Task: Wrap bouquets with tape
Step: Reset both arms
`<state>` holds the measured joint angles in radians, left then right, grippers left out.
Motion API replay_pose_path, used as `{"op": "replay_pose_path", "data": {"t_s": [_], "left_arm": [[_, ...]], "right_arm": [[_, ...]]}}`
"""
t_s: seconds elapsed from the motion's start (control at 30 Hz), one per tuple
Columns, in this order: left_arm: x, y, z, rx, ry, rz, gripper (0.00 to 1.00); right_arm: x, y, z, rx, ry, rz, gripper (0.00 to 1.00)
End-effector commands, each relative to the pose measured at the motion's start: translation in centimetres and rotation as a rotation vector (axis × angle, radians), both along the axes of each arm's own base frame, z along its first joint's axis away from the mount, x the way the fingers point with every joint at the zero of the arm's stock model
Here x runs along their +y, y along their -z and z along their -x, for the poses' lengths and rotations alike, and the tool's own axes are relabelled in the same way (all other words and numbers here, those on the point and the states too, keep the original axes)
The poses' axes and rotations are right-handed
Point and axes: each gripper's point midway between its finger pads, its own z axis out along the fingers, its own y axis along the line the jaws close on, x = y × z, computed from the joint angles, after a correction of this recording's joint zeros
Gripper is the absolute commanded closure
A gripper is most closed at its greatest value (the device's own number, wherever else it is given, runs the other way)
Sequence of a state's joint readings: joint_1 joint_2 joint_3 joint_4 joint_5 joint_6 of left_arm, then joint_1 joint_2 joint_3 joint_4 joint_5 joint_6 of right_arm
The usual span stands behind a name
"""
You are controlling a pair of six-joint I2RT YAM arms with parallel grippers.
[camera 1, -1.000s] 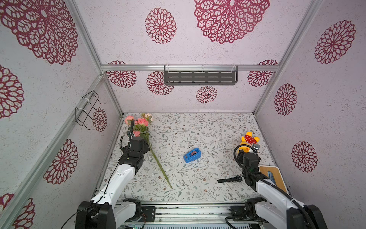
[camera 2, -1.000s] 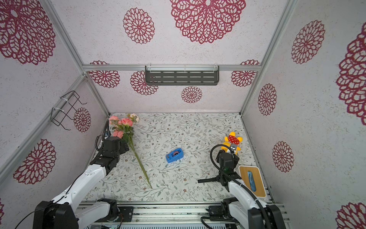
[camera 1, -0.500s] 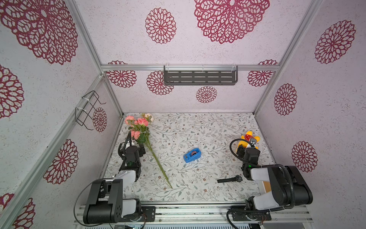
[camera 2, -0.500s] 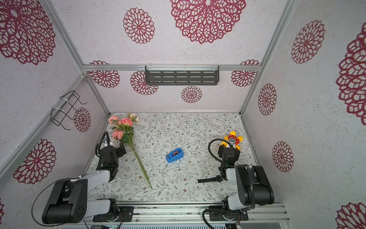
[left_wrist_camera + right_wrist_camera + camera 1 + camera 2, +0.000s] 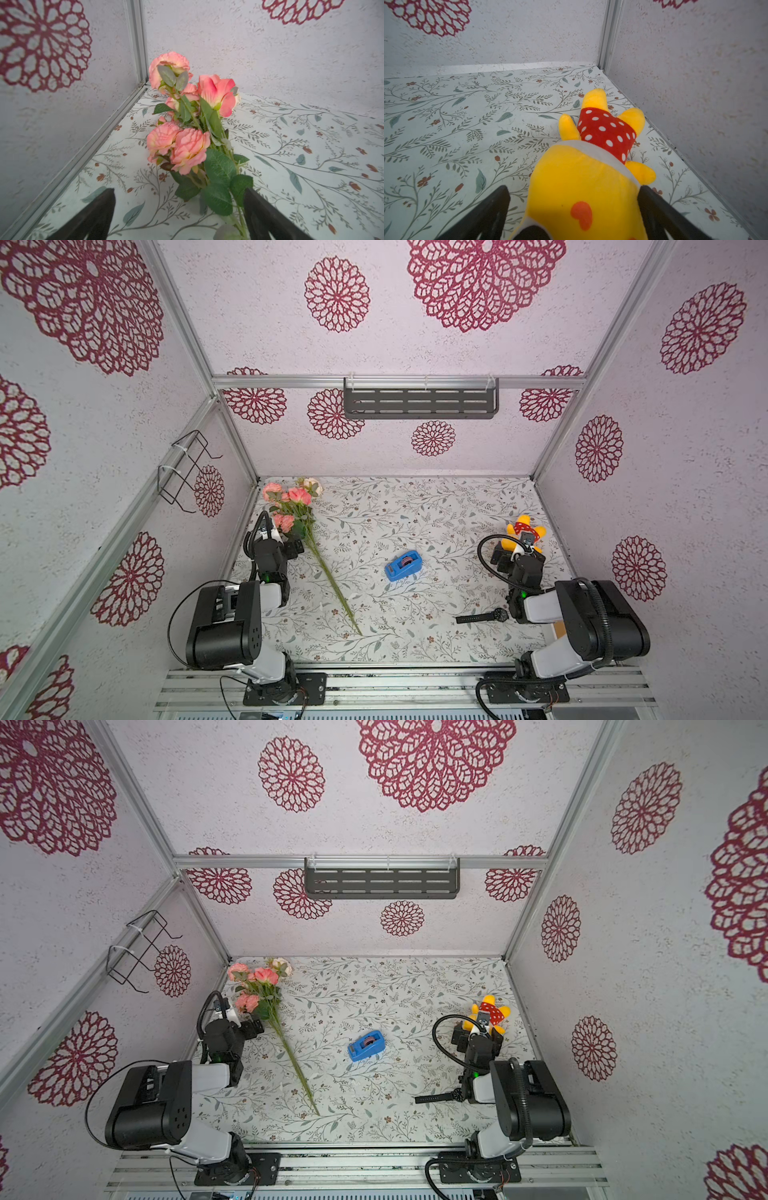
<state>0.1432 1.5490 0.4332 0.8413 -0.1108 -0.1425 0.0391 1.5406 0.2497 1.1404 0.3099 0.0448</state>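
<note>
The bouquets (image 5: 297, 510) lie at the far left of the table in both top views, pink and peach blooms (image 5: 257, 979) toward the back corner. Their thin green stems (image 5: 332, 585) run diagonally toward the front. The tape (image 5: 403, 566) sits in its blue dispenser (image 5: 365, 1046) mid-table, free of both arms. My left gripper (image 5: 291, 545) is open and held above the table. In the left wrist view, leaves and stems (image 5: 220, 182) lie between its fingers (image 5: 178, 193), close to one finger. My right gripper (image 5: 517, 551) is open at the far right, astride a yellow plush toy (image 5: 581, 187).
A black wristwatch (image 5: 482, 617) lies near the front right, beside the right arm's wrist. The plush toy (image 5: 488, 1013) rests near the right wall. A wire basket (image 5: 187, 472) hangs on the left wall. A dark slotted shelf (image 5: 419, 404) hangs on the back wall.
Both arms have folded back, their big links now bulking over the table's front corners. The right gripper's jaws have spread wider round the plush toy. Bouquets and tape have not moved.
</note>
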Motion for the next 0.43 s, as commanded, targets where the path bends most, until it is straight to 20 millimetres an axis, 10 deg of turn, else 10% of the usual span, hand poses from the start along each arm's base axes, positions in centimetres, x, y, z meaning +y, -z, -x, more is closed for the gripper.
{"op": "replay_pose_path", "data": {"t_s": [0.0,0.4], "left_arm": [[-0.39,-0.22,-0.09,-0.010,0.033,-0.007,0.02],[-0.38,-0.13,-0.07,-0.006,0.031,-0.002,0.02]], "right_arm": [[0.11,-1.69,-0.39,-0.066,-0.008,0.000,0.01],[0.11,-1.68,-0.37,-0.068,-0.008,0.002,0.01]]}}
